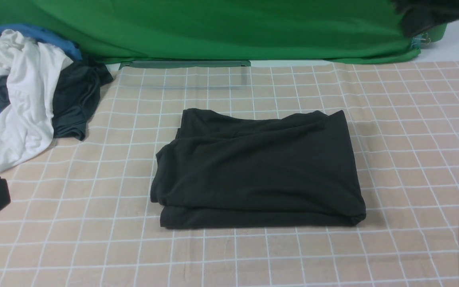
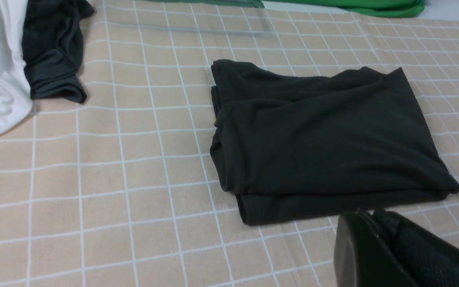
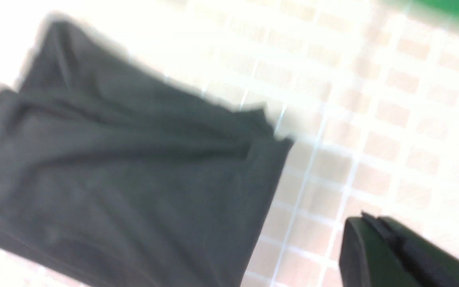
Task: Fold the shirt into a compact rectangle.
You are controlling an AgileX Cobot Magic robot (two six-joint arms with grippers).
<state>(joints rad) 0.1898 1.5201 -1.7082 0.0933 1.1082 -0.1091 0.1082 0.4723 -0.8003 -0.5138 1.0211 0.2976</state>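
Shirt (image 1: 259,169) lies folded into a compact rectangle, clear of both grippers; your left gripper (image 2: 377,223), raised well away from it, is closed and empty; your right gripper (image 3: 367,227) likewise; folding looks essentially done.

A beige cloth with a white grid (image 1: 412,131) covers the tabletop, and a green backdrop (image 1: 221,28) hangs along its far edge. At the far left corner lies a heap of clothes: a crumpled white garment (image 1: 26,99) on top, a blue garment (image 1: 42,36) behind it, and a small dark grey garment (image 1: 76,101) just beside it on the right, touching it.
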